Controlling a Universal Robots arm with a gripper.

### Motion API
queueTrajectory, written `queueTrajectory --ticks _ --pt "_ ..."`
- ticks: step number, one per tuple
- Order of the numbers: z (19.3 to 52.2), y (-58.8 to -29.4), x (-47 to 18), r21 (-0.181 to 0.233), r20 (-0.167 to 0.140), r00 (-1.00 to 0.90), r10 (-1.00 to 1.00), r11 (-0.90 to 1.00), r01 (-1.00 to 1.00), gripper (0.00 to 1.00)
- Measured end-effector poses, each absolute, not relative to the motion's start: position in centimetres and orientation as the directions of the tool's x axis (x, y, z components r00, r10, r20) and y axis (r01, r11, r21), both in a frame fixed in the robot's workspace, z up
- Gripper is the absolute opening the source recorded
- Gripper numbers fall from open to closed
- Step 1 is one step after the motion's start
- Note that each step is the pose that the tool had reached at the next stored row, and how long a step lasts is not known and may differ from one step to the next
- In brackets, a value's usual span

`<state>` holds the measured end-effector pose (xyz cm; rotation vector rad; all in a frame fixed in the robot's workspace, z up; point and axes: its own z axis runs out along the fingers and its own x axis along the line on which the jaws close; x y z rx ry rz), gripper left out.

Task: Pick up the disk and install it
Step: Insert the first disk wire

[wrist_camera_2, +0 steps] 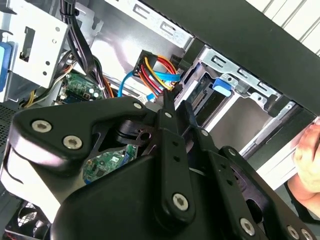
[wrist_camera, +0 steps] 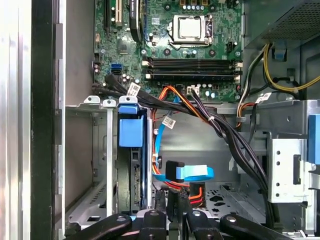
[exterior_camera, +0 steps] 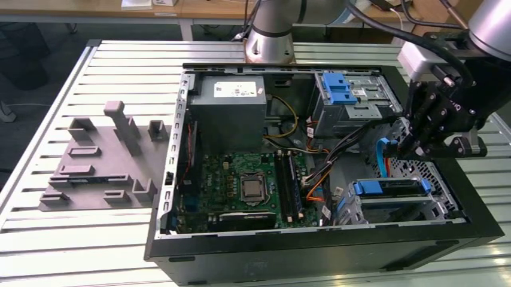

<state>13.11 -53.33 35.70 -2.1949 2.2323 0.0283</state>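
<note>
The disk (exterior_camera: pixel 389 187) sits on edge in the drive cage (exterior_camera: pixel 435 206) at the near corner of the open computer case on the exterior view's right, its blue frame facing up. In the first wrist view the disk (wrist_camera: pixel 134 175) stands in its slot under a blue tab (wrist_camera: pixel 131 131). My gripper (exterior_camera: pixel 398 149) hangs just above and behind the cage, beside blue and orange cables. Its fingers (wrist_camera_2: pixel 168 106) are partly open. The gripper (wrist_camera: pixel 172 207) is apart from the disk.
The case (exterior_camera: pixel 319 251) lies open on a slatted metal table (exterior_camera: pixel 96 239). Inside are the motherboard (exterior_camera: pixel 243 185), a grey power supply (exterior_camera: pixel 231 101) and an upper bay with a blue latch (exterior_camera: pixel 338 89). A grey fixture block (exterior_camera: pixel 104 158) lies on the exterior view's left. A hand (wrist_camera_2: pixel 307 160) is by the case edge.
</note>
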Motion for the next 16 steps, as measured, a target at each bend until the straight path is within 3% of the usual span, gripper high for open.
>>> queueTrajectory --ticks 16 --pt "35.47 -53.30 13.09 -0.009 -0.018 -0.017 -1.000 0.017 -1.000 0.24"
